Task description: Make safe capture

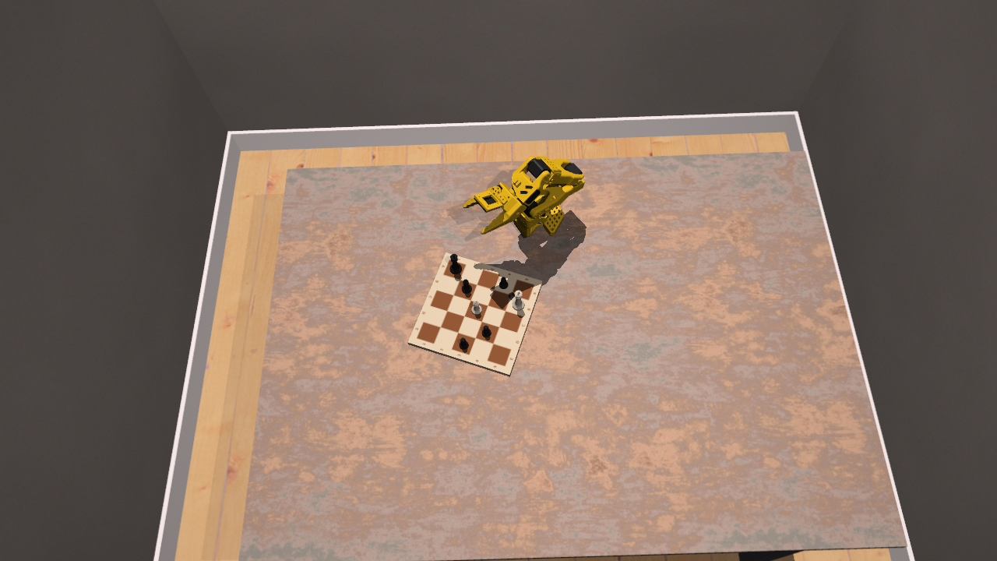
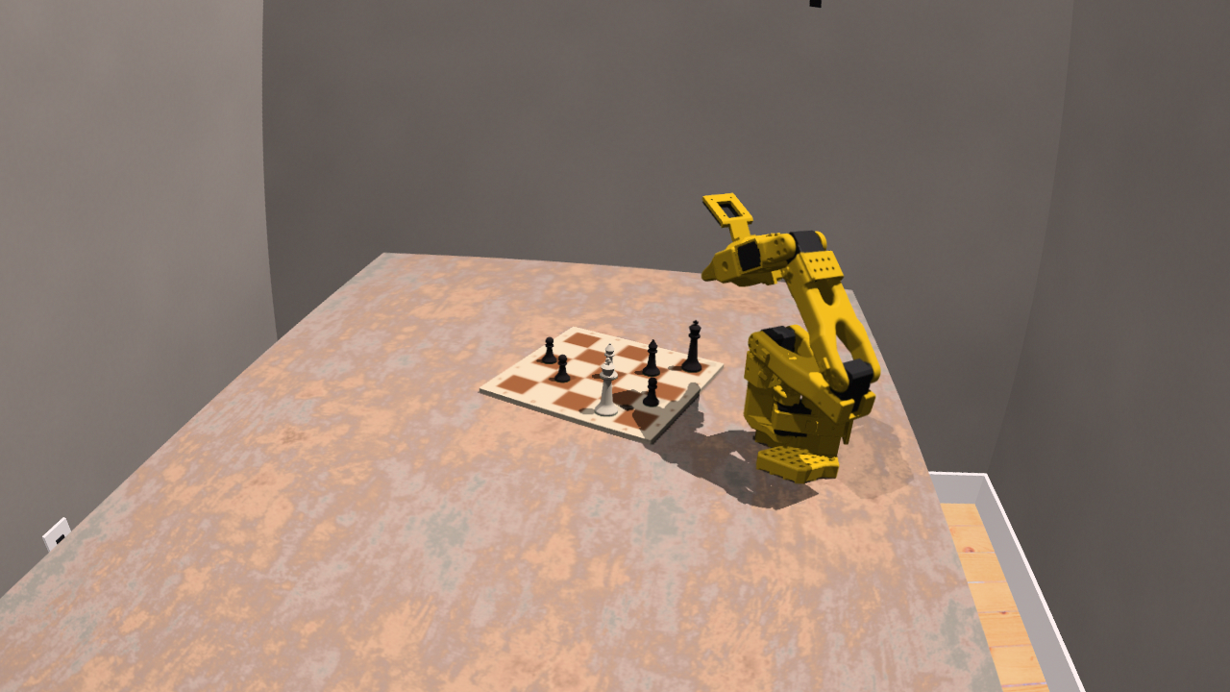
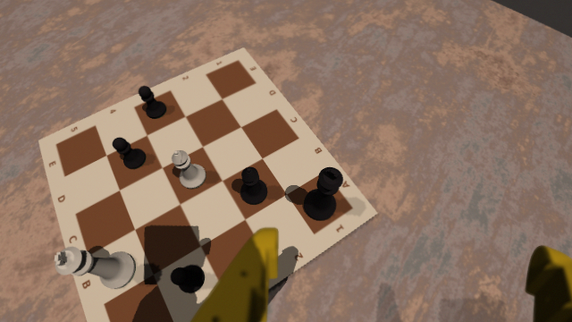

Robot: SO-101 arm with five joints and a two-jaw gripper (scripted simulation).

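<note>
Board [image 3: 268,134] lies flat on the worktop [image 3: 447,134], near the arm's base; hand [image 3: 404,243] hovers above its near edge, half parted and empty; descending, a finger could topple the tall white king [image 3: 96,266] or the neighbouring black pawn [image 3: 188,278]; five black pieces, two white.

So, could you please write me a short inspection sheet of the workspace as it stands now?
Surface: mottled brown table top; chessboard lies flat on it.
Job's things: mid-height white piece, white king, three black pawns and two taller black pieces, all upright on the board; none on the table yet.
Clutter: nothing seen.
Tool: tool part open, holding nothing, raised beside the board's near edge.
Cables: nothing seen.
Surroundings: wooden floor with a white border, grey walls.
</note>
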